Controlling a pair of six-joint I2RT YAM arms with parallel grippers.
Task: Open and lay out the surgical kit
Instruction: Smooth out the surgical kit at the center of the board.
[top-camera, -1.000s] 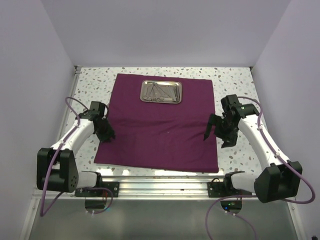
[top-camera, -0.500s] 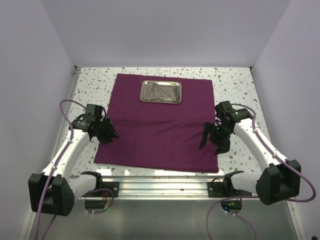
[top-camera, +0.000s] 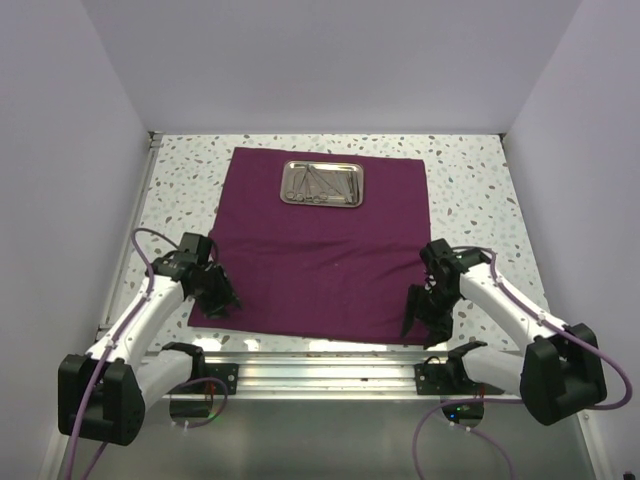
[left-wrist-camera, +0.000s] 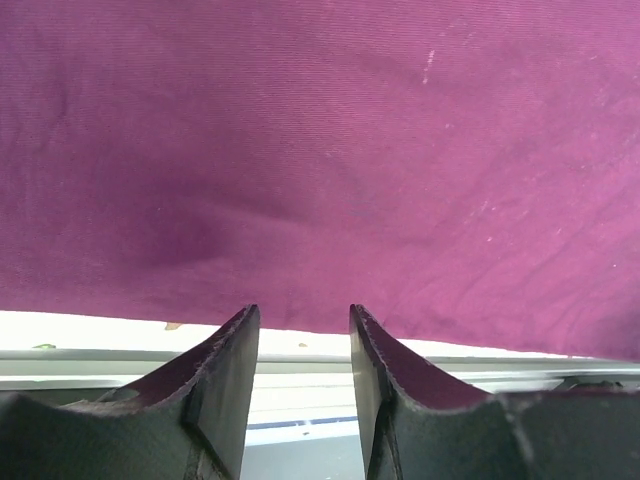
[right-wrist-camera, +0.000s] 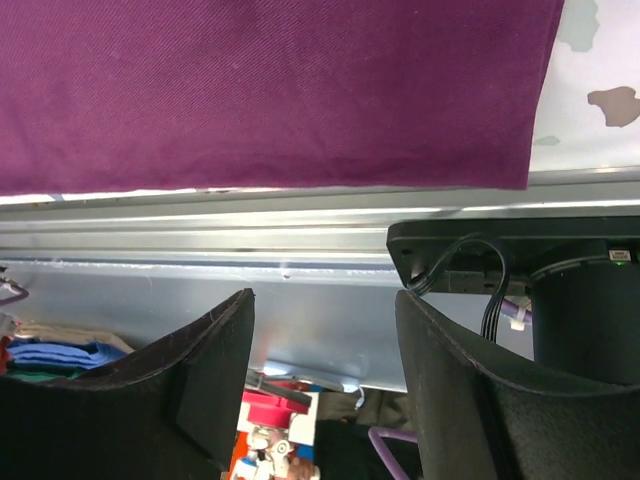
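Note:
The dark purple cloth (top-camera: 320, 250) lies spread flat on the speckled table. A small steel tray (top-camera: 322, 184) with thin silver instruments (top-camera: 320, 183) sits on its far middle part. My left gripper (top-camera: 222, 300) is open and empty at the cloth's near left corner; in the left wrist view the cloth (left-wrist-camera: 320, 150) fills the picture beyond the fingertips (left-wrist-camera: 235, 345). My right gripper (top-camera: 412, 318) is open and empty at the cloth's near right corner; the right wrist view shows the cloth's near edge and corner (right-wrist-camera: 270, 90) beyond the fingers (right-wrist-camera: 215, 370).
An aluminium rail (top-camera: 320, 352) runs along the table's near edge, just below the cloth; it also shows in the right wrist view (right-wrist-camera: 200, 225). White walls enclose the table on the left, back and right. Bare speckled table (top-camera: 480, 190) flanks the cloth.
Both grippers have moved toward the near edge, from the cloth's side edges down to its near corners. The cloth and tray have not moved.

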